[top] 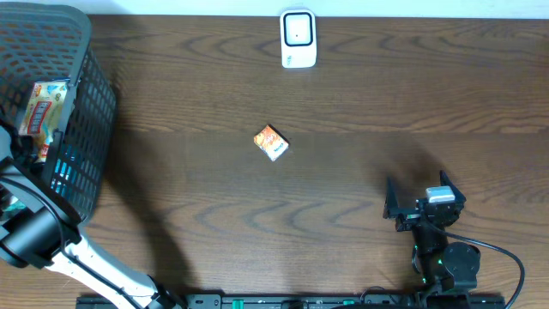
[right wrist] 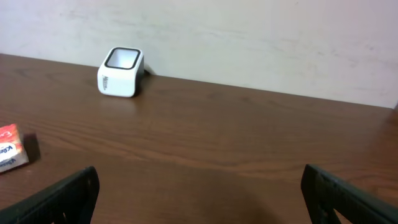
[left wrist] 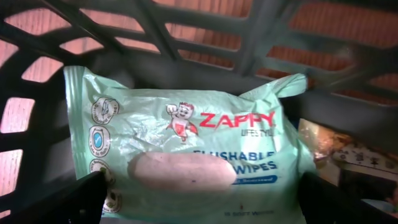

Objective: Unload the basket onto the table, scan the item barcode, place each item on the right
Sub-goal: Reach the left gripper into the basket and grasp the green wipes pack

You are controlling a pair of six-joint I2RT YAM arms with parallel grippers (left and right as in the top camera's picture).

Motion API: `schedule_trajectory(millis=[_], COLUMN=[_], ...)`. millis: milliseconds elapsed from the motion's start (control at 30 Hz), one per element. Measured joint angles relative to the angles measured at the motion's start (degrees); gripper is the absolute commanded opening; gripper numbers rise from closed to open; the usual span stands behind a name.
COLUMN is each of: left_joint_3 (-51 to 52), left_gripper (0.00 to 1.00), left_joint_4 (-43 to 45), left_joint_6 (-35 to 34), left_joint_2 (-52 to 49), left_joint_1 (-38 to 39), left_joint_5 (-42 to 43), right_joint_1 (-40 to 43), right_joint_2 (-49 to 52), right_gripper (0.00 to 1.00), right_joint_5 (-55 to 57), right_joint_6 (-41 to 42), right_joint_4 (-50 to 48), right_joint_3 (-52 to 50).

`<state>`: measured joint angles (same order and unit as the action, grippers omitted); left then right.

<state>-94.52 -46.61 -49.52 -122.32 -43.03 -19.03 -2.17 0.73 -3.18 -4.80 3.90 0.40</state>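
The left gripper (left wrist: 202,208) is down inside the black mesh basket (top: 90,120) at the left edge of the table (top: 386,94). Its jaws are spread fully, and its 2 fingers (left wrist: 62,199) flank the lower corners of a green wipes pack (left wrist: 186,137). It has hold of nothing; whether the fingers touch the pack I cannot tell. The pack lies label-up against the basket wall, with the mesh ribs close above it and little room to either side. A yellow-and-red snack packet (top: 43,105) also lies in the basket.

The right gripper (top: 423,199) sits near the table's front right, jaws wide and empty, with bare wood all around it. The white scanner (top: 298,39) stands at the far edge, centre. A small orange box (top: 271,142) lies mid-table, well apart from scanner and basket.
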Motion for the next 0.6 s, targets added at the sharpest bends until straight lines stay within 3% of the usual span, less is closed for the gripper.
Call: schedule_trajectory(millis=[100,133,233,333,600], left_joint_3=[0.0,0.0,0.0,0.0,0.0], left_gripper=[0.99,0.88,0.37,0.09,0.07], left_joint_4=[-1.0,-1.4,-2.3,-2.8,-3.0], left_joint_6=[0.0,0.0,-0.3,-0.2,2.0], left_joint_2=[-0.9,-1.0,-1.1,-1.5,-1.5], left_joint_1=[0.0,0.0,0.0,0.0,0.3], left_joint_5=[-0.8,-1.0,-1.2,-1.2,-1.3], right_joint_1=[0.0,0.0,0.0,0.0,0.0], right_joint_2=[0.0,0.0,0.0,0.0,0.0], right_gripper=[0.99,0.99,0.99,0.99,0.99], right_joint_5=[0.0,0.0,0.0,0.0,0.0], right_joint_6=[0.0,0.0,0.0,0.0,0.0], right_joint_4=[0.0,0.0,0.0,0.0,0.0], right_joint_3=[0.0,0.0,0.0,0.0,0.0])
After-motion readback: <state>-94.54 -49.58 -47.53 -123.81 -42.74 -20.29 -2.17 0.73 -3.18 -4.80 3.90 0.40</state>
